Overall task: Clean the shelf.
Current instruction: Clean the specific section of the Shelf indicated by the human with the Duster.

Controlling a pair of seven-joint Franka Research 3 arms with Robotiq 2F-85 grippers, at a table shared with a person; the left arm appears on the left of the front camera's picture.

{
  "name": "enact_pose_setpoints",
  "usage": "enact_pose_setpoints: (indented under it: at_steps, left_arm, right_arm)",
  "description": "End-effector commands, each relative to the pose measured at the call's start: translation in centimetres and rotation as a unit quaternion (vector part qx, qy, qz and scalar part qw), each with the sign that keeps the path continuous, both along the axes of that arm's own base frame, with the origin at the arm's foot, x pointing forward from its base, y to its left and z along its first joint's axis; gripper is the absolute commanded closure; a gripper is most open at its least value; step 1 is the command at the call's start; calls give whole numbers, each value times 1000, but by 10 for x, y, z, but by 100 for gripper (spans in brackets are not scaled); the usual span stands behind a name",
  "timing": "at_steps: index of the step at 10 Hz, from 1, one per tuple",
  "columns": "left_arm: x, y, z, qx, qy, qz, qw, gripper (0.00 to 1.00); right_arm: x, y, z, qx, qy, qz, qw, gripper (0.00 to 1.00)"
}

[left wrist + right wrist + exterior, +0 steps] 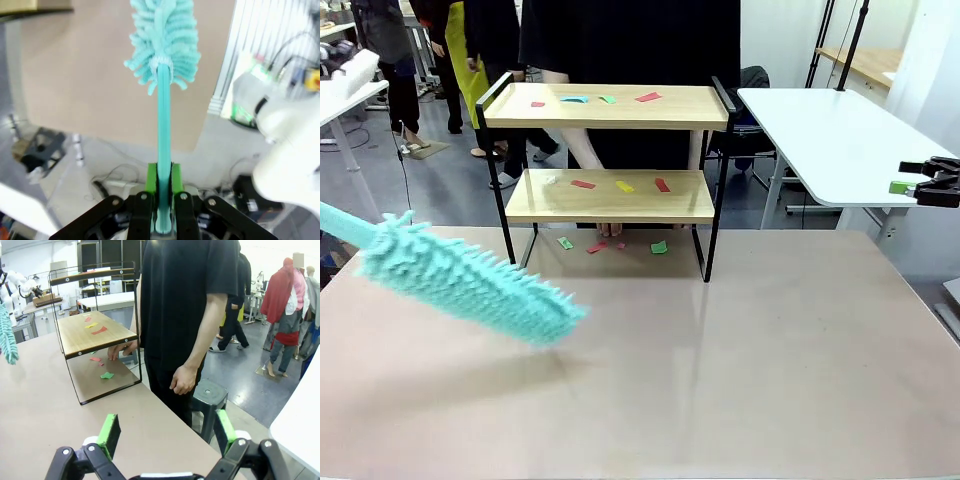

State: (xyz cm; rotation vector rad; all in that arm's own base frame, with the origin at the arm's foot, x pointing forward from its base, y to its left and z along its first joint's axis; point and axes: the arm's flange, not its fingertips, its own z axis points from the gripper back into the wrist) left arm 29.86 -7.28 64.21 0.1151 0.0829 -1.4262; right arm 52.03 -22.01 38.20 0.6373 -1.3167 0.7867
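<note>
The shelf [690, 108] stands at 12 o'clock on the table [740, 380], at its far side, with a person [185, 300] directly behind it.

The left gripper [163, 182] is pressed together, pinching the handle of a teal duster [470, 280]. The duster head hangs above the table at 9 o'clock, well apart from the shelf. The right gripper [165, 432] is spread and holds nothing, off at 3 o'clock.

Progress is judged to be at the start. Coloured scraps [648, 97] lie on both boards and on the table beneath. All 3 levels are left to sweep.
</note>
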Motion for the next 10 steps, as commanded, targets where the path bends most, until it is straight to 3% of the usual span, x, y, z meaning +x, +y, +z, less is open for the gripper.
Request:
enact_pose_setpoints:
  at_steps: [1, 4, 7, 8, 9, 10]
  left_arm:
    - [-7, -12, -19, -91, -19, 51, 994, 87]
    - [-16, -56, -63, -191, -33, 193, 962, 87]
    - [-14, -97, -106, -269, -34, 256, 928, 87]
    - [-6, -104, -108, -262, 1, 214, 941, 87]
    - [-13, -83, -97, -241, -16, 249, 938, 87]
    - [-13, -83, -97, -241, -16, 249, 938, 87]
  right_arm:
    - [1, 3, 5, 0, 7, -5, 1000, 0]
    - [1, 3, 5, 0, 7, -5, 1000, 0]
    - [1, 3, 5, 0, 7, -5, 1000, 0]
    - [1, 3, 5, 0, 7, -5, 1000, 0]
    - [1, 3, 5, 0, 7, -5, 1000, 0]
    - [1, 3, 5, 0, 7, -5, 1000, 0]
